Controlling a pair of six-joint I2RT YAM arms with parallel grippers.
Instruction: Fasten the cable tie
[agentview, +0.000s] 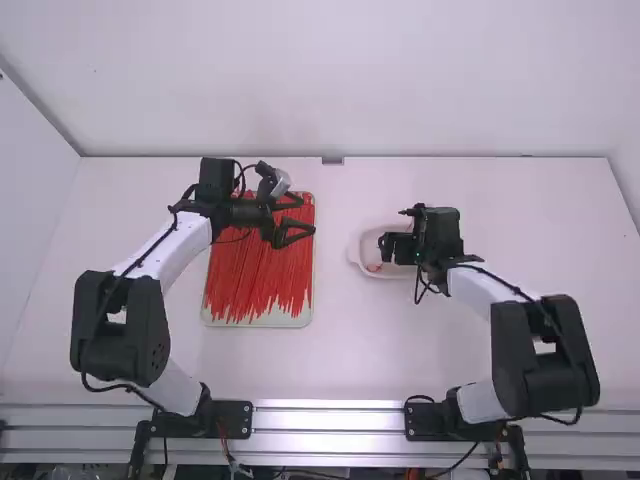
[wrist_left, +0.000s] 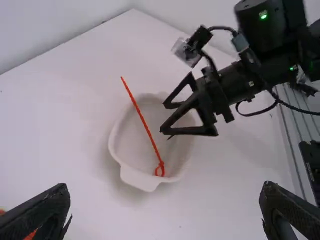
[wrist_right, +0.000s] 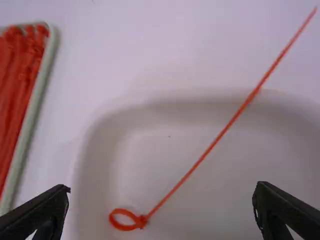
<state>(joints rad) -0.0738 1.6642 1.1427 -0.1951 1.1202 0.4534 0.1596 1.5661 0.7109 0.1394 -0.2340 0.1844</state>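
Observation:
A red cable tie (wrist_right: 210, 145), closed into a small loop at one end, lies in a white bowl (wrist_right: 100, 130) with its long tail sticking out over the rim. My right gripper (agentview: 382, 250) hovers open just above the bowl (agentview: 358, 255), nothing between its fingers. In the left wrist view the tie (wrist_left: 142, 122) leans across the bowl (wrist_left: 137, 182), with the right gripper (wrist_left: 163, 118) beside it. My left gripper (agentview: 308, 216) stands open and holds nothing, above the far right corner of the tray of ties, facing the bowl.
A flat pale tray (agentview: 258, 322) piled with dozens of loose red cable ties (agentview: 258, 265) lies left of the bowl; its edge (wrist_right: 35, 100) appears in the right wrist view. White walls bound the table at the back and left.

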